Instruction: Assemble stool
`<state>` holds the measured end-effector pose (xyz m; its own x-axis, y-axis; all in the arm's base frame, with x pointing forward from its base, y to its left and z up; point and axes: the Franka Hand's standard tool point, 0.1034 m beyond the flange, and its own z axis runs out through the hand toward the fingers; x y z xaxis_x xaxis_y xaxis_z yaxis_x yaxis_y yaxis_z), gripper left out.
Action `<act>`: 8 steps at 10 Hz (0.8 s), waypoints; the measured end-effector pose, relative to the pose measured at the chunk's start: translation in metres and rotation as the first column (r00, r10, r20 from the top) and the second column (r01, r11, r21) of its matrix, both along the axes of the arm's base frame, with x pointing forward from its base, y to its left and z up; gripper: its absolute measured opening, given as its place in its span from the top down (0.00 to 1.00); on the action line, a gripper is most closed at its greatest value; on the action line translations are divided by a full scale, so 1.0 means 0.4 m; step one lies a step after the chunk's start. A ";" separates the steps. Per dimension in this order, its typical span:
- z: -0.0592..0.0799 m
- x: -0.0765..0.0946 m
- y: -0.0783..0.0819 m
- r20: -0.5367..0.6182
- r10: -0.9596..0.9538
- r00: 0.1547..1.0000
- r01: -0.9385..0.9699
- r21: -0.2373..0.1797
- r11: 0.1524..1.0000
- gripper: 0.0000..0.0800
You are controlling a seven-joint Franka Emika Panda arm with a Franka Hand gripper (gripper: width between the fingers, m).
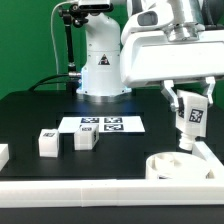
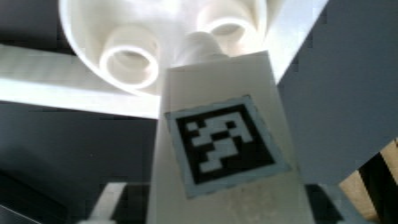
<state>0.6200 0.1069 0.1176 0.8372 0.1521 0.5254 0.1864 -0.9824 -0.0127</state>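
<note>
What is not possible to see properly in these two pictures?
Exterior view: white piece at the left edge, cut off by the frame.
Wrist view: the held leg covers part of the seat; contact between them is hidden.
Exterior view: loose legs, tag patterns too small.

- raised leg (image 1: 190,118): white with a black-and-white square tag on its face, at 3 o'clock in the exterior view; the same white and tag in the wrist view (image 2: 222,140).
- seat disc (image 1: 172,165): plain white, at 5 o'clock.
- first loose leg (image 1: 48,142) and second loose leg (image 1: 86,138): white with black-and-white tags, towards 8 o'clock.
- marker board (image 1: 103,125): white with two rows of black-and-white tags.
- table (image 1: 30,110): black.
- border rail (image 1: 90,190): white, at 6 o'clock.
- backdrop (image 1: 25,40): green.
</note>
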 end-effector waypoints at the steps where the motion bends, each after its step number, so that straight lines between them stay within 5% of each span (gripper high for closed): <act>1: -0.005 0.015 0.006 0.005 0.001 1.000 -0.001 0.003 1.000 0.59; 8: -0.040 -0.005 0.026 -0.009 0.013 1.000 -0.013 0.006 1.000 0.59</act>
